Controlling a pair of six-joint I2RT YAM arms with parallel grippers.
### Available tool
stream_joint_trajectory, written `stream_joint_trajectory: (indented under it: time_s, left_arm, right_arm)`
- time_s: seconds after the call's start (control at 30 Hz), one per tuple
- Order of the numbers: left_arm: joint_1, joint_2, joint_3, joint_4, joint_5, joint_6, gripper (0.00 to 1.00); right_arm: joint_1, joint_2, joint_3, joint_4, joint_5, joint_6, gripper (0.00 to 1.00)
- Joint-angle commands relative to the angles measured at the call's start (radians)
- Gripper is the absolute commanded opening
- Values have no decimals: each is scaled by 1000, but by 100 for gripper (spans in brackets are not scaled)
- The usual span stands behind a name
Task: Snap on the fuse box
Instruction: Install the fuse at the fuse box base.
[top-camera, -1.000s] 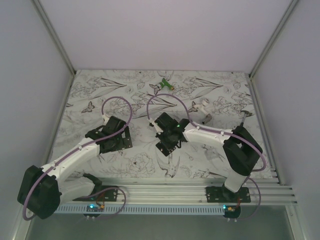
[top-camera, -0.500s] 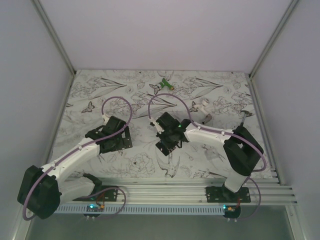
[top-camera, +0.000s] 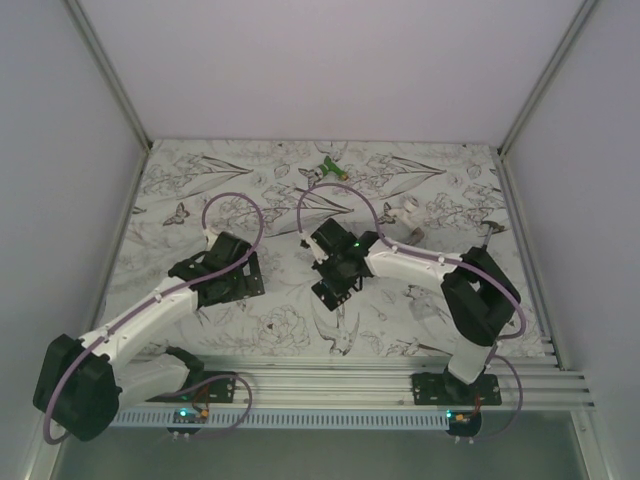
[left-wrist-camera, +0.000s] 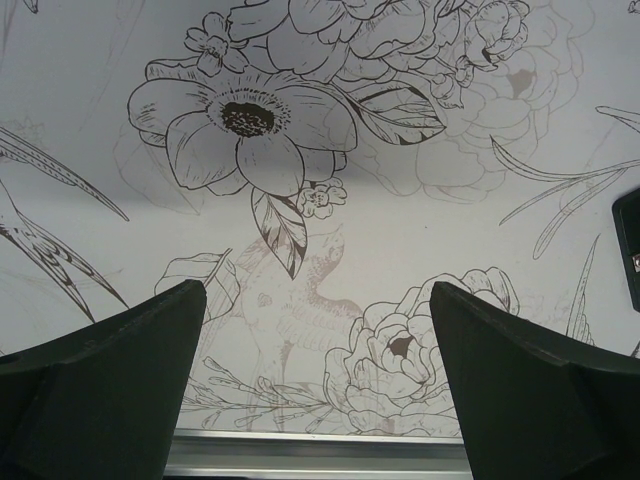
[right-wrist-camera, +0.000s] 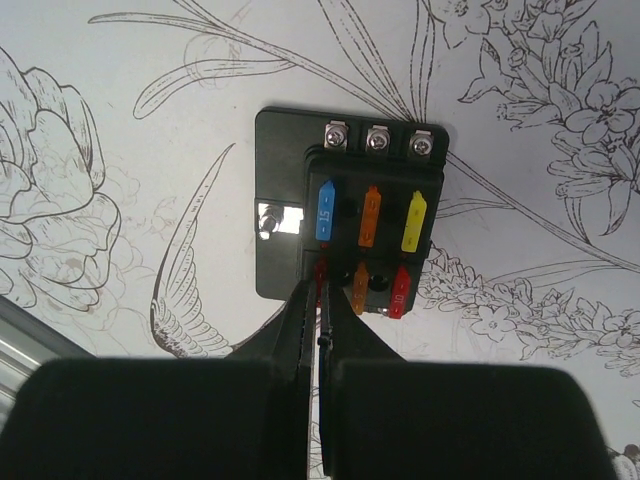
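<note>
On the counter (top-camera: 180, 190), roughly centre: fuse box (right-wrist-camera: 285, 170) lying flat, face up, directly under the right pincer (right-wrist-camera: 320, 292). Right pincer is pressed together, tips at the left end of the near row of fuses (right-wrist-camera: 378, 290), over a red fuse (right-wrist-camera: 320, 268) that they mostly cover. Can't tell whether the tips touch it, or whether anything thin sits between the fingers.

Rest of the face is readable. The far row of fuses (right-wrist-camera: 370, 215) goes blue, orange, yellow, there are three screws (right-wrist-camera: 376, 139) along the far edge, and a shiny tab (right-wrist-camera: 278, 218) sits on the left flange.

Top view is no help: the right wrist hides nearly all of the box.

Left pincer (left-wrist-camera: 320, 400) is spread wide over bare flower print, nothing between the fingers, off to the left and apart from the box.

A dark edge (left-wrist-camera: 628, 250) is cut off at the right border of the left wrist view; can't identify it. A small green-and-white thing (top-camera: 330, 168) lies near the counter's far edge, too small to make out.
</note>
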Motion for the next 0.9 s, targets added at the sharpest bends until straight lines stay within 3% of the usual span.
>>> stream_joint_trajectory:
  time_s: [0.0,0.17,0.37,0.63,0.87]
  left_arm:
    - [6,-20,5,-31,-1,7,100]
    - [7,-18,6,-31,2,7,100]
    - [7,-9,8,-30,1,6,100]
    - [7,-1,10,-30,2,4,100]
    - [6,-5,11,-30,8,3,100]
  right_arm:
    - [-51,94,-129,-136,73,-1,0]
    - [-64,101,-137,-136,30,8,0]
    - [-62,188,-108,-173,82,36,0]
    - [-16,89,-12,-177,86,44,0]
    - [21,-9,106,-132,68,60,10]
